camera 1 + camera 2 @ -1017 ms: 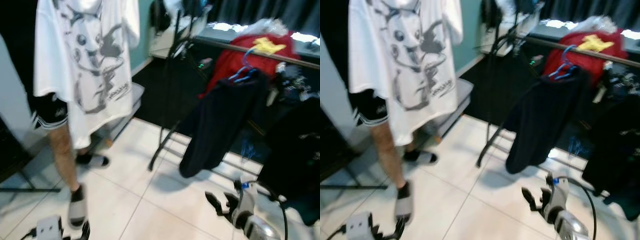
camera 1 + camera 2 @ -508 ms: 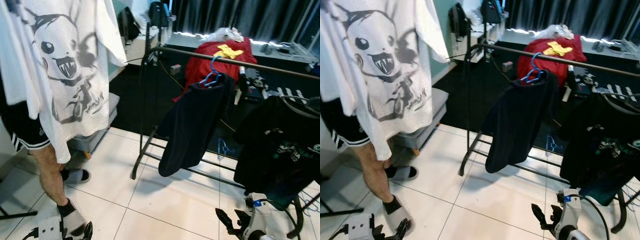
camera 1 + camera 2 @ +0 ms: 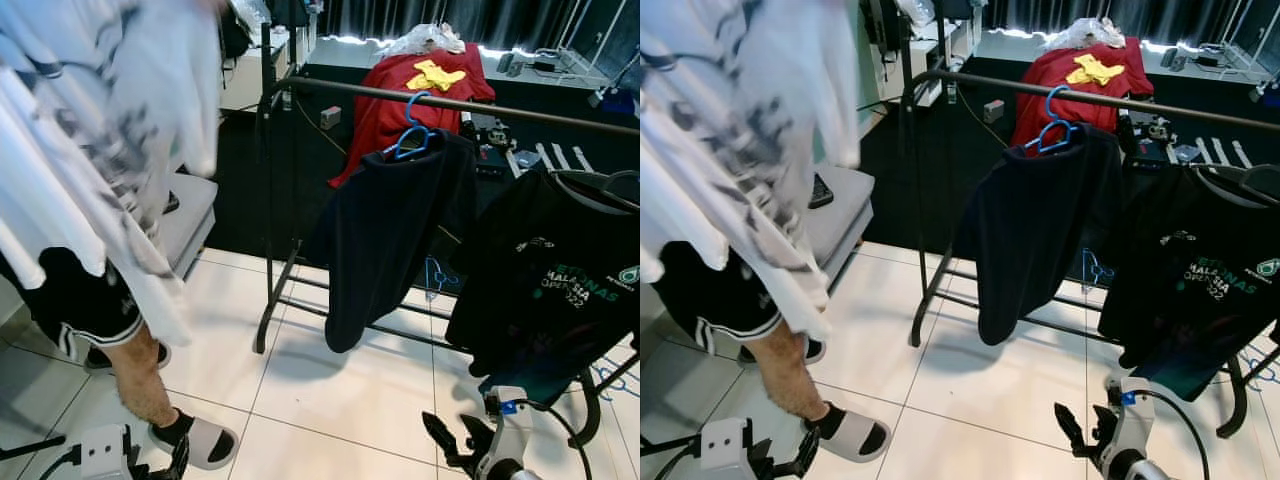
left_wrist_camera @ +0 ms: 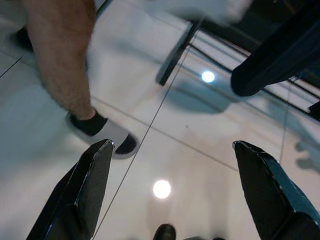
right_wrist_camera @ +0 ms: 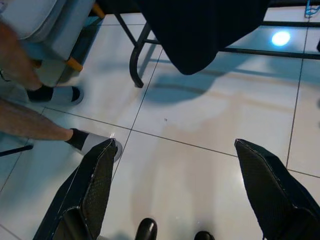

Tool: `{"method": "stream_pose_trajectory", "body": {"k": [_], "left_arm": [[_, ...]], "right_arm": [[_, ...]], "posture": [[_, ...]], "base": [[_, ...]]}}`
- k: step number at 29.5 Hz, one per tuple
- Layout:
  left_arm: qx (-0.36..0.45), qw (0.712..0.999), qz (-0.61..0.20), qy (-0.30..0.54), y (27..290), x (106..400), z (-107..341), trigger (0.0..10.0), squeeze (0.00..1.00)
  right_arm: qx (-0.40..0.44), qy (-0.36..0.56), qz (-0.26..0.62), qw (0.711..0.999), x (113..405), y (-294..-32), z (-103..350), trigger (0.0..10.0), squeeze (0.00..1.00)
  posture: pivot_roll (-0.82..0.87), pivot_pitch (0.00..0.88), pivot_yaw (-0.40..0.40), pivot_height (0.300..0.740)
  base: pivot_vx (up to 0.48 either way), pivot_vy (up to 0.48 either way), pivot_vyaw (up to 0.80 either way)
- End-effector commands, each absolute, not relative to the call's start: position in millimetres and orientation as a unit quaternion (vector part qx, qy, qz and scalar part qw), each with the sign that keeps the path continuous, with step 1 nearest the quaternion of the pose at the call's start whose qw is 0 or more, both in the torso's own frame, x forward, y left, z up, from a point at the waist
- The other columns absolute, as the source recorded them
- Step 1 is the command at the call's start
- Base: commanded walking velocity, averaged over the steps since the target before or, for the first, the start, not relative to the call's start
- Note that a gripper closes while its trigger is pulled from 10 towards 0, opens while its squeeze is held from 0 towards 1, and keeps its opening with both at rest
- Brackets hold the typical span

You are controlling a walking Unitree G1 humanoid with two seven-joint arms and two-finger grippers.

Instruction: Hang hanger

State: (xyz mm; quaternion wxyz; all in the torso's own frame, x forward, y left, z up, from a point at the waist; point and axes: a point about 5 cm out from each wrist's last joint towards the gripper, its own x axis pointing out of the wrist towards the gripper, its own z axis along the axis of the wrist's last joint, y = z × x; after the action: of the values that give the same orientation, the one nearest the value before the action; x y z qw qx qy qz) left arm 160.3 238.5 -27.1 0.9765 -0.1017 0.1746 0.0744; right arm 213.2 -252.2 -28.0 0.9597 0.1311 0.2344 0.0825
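Note:
A person on my left holds up a white printed T-shirt [image 3: 110, 150], blurred; I cannot make out its hanger. A black clothes rail [image 3: 340, 92] runs across ahead. On it hang a dark navy garment [image 3: 395, 235] on a blue hanger [image 3: 410, 135] and a black T-shirt [image 3: 555, 280] further right. Both arms hang low over the tiled floor. My left gripper [image 3: 780, 460] is open, with bare tile between its fingers [image 4: 87, 187]. Below the garments, my right gripper [image 3: 1082, 428] is also open and holds nothing, as its fingers [image 5: 87, 192] show.
The person's bare leg and slippered foot [image 3: 195, 440] stand close to my left gripper. A grey padded bench [image 3: 190, 215] sits by the rack's left post [image 3: 268, 250]. A red cloth [image 3: 400, 90] lies on a dark floor covering behind the rail.
The camera has swung toward the rack, which now looks nearer and more central. The person and white shirt now stand closer on my left. Both grippers stay low and open.

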Motion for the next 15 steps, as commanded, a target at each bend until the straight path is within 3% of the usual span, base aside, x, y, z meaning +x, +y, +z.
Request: {"method": "stream_pose_trajectory", "body": {"k": [1, 4, 15], "left_arm": [[-0.094, 0.974, 0.077, 0.189, 240.6, 155.3, -31.7, 10.0, 0.00], [-0.099, 0.974, 0.076, 0.189, 240.1, 155.5, -32.8, 10.0, 0.00], [-0.110, 0.973, 0.075, 0.187, 238.3, 156.1, -35.0, 10.0, 0.00]], "right_arm": [[0.132, 0.238, 0.080, 0.959, 209.4, -253.4, -30.2, 10.0, 0.00], [0.132, 0.237, 0.080, 0.959, 209.3, -253.6, -30.1, 10.0, 0.00], [0.133, 0.237, 0.080, 0.959, 209.2, -254.3, -30.1, 10.0, 0.00]], "posture": [[-0.05, 0.115, -0.037, 0.740], [-0.05, 0.117, -0.035, 0.740], [-0.06, 0.124, -0.041, 0.740]], "base": [[0.000, -0.461, 0.00], [0.000, -0.458, 0.00], [0.000, 0.000, 0.00]]}}
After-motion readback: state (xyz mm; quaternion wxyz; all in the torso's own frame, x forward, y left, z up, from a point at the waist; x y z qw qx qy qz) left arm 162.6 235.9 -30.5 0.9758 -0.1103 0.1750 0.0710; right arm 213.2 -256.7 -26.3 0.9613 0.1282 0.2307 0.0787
